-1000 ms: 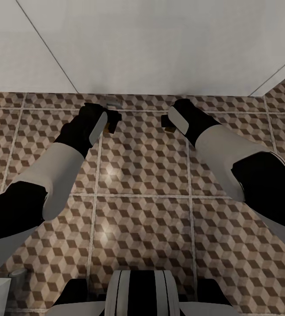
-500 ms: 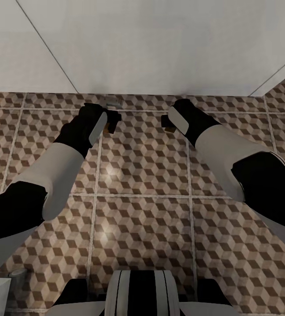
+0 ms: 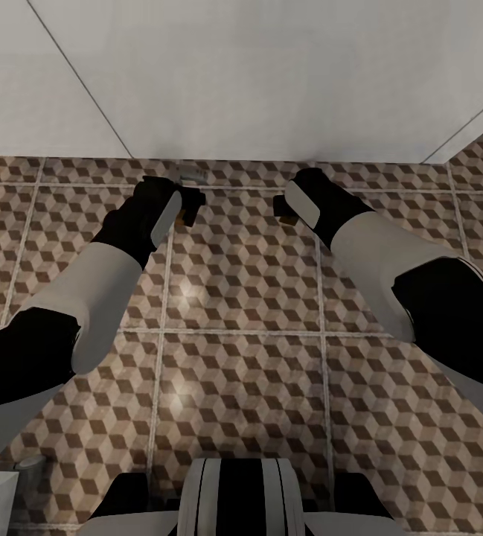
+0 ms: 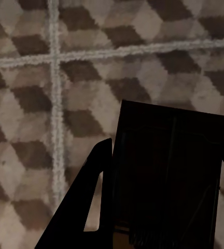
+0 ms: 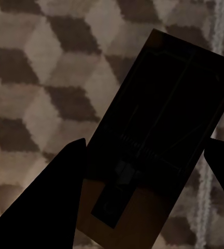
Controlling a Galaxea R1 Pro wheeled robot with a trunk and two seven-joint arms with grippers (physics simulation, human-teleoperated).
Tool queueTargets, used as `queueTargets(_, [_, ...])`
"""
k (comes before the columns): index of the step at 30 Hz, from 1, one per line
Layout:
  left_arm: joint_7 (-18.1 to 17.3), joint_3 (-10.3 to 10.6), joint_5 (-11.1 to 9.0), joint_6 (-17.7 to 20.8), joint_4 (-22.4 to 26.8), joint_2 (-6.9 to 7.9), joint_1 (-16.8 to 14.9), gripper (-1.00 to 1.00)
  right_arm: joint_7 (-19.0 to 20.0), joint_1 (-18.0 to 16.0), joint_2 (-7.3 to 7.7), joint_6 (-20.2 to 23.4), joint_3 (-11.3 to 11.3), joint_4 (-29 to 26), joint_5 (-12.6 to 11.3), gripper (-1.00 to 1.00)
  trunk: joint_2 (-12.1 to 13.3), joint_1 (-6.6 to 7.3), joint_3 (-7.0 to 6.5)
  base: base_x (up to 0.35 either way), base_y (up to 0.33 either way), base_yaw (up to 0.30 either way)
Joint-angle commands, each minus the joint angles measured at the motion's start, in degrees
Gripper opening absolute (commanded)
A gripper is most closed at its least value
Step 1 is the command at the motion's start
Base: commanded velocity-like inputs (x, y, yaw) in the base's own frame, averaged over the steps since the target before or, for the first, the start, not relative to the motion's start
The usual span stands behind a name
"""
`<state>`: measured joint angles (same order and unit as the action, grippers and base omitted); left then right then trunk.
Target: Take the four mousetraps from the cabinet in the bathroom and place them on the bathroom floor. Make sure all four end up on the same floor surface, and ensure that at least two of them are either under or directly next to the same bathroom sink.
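Left tool (image 3: 189, 202): clenched on a mousetrap (image 4: 166, 179), held above the bathroom floor (image 3: 241, 357) at 11 o'clock in the head view.
Right tool (image 3: 282, 210): clenched on a second mousetrap (image 5: 153, 155), at 1 o'clock, near the white wall (image 3: 271, 74).

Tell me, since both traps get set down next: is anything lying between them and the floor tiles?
Nothing visible: bare bathroom floor lies beneath the mousetraps held by the left gripper and the right gripper.
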<state>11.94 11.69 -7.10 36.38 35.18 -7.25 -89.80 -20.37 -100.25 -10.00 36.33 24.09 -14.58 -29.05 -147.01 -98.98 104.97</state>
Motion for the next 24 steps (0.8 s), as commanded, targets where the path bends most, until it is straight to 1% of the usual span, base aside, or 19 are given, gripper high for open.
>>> queueTargets(1, [0.46,0.27,-0.5,0.02,0.05,0.04,-0.03,-1.0,-0.47,-0.04,0.0,0.14,0.34,-0.01,-0.6,-1.0,-0.01,0.01,0.03,0.0,0.0,0.0])
queueTargets(20, [0.45,0.27,-0.57,-0.88,-0.04,0.04,-0.02,-1.0,-0.46,-0.04,0.0,0.14,0.39,0.16,-0.59,-1.0,-0.01,0.01,0.03,0.0,0.0,0.0])
queueTargets(21, [0.45,0.27,-0.58,-0.89,-0.03,0.04,-0.02,-1.0,-0.46,-0.04,0.0,0.14,0.4,0.16,-0.59,1.0,-0.01,0.01,0.03,0.0,0.0,0.0])
queueTargets(24, [0.45,0.27,-0.61,-0.93,-0.06,0.04,-0.02,-1.0,-0.46,-0.04,0.0,0.14,0.42,0.16,-0.62,1.0,-0.01,0.01,0.03,0.0,0.0,0.0])
